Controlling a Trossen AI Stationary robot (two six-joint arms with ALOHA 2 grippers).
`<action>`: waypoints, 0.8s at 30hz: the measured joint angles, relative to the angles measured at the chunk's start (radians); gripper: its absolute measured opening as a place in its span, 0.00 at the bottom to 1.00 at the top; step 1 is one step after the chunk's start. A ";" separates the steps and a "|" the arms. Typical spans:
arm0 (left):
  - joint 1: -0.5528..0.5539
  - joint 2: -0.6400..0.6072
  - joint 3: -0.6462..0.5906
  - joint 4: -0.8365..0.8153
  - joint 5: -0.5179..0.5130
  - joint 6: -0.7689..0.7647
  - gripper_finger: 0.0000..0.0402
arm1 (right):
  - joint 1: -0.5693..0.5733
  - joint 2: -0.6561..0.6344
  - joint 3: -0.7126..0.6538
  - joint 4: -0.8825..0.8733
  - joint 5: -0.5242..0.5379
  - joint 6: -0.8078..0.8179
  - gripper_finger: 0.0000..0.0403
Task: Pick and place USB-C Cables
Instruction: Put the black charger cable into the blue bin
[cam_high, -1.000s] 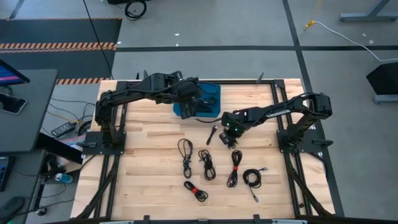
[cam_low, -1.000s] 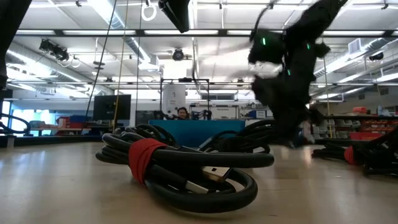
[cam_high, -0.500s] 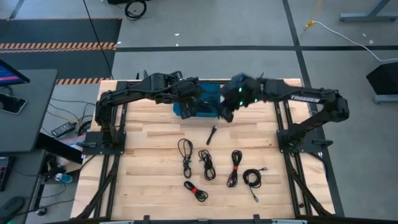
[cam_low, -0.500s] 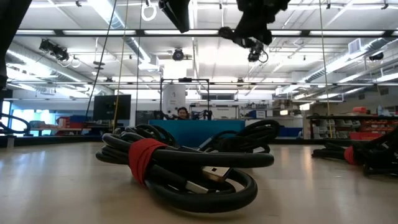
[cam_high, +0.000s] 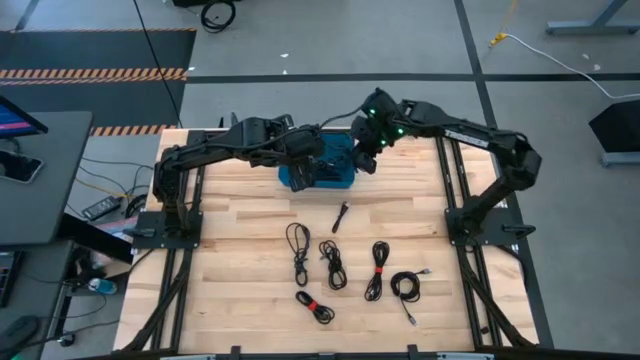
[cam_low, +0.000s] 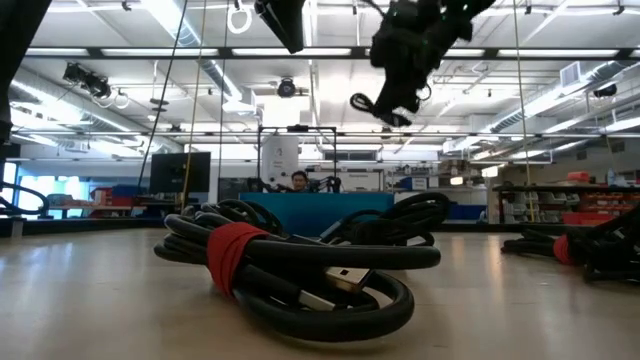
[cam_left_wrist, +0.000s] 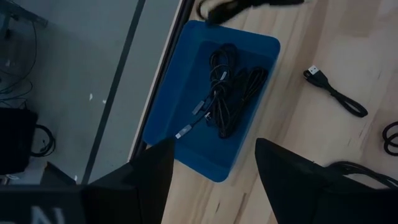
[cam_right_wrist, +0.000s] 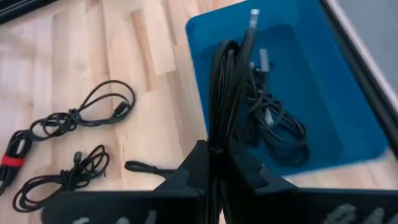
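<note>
Right pincer (cam_right_wrist: 217, 163) gripping cable (cam_right_wrist: 227, 93) above bin (cam_right_wrist: 336, 106)

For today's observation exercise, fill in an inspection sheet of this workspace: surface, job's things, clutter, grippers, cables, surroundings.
Surface: wooden table.
Job's things: blue bin holding coiled cables; five cable bundles and one short cable on the table.
Clutter: nothing seen.
Grippers: right gripper shut on a cable bundle over the bin; left gripper open above the bin.
Cables: see job's things.
Surroundings: workshop, person behind.
</note>
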 joint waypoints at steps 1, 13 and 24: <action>0.000 0.000 0.000 0.001 0.000 0.000 0.58 | -0.009 0.017 0.000 0.007 -0.027 -0.016 0.07; 0.000 0.000 0.000 0.004 0.000 -0.006 0.58 | -0.049 0.193 0.020 0.097 -0.245 -0.144 0.07; 0.000 0.000 0.000 0.005 0.000 -0.028 0.58 | -0.056 0.335 0.200 0.046 -0.273 -0.297 0.07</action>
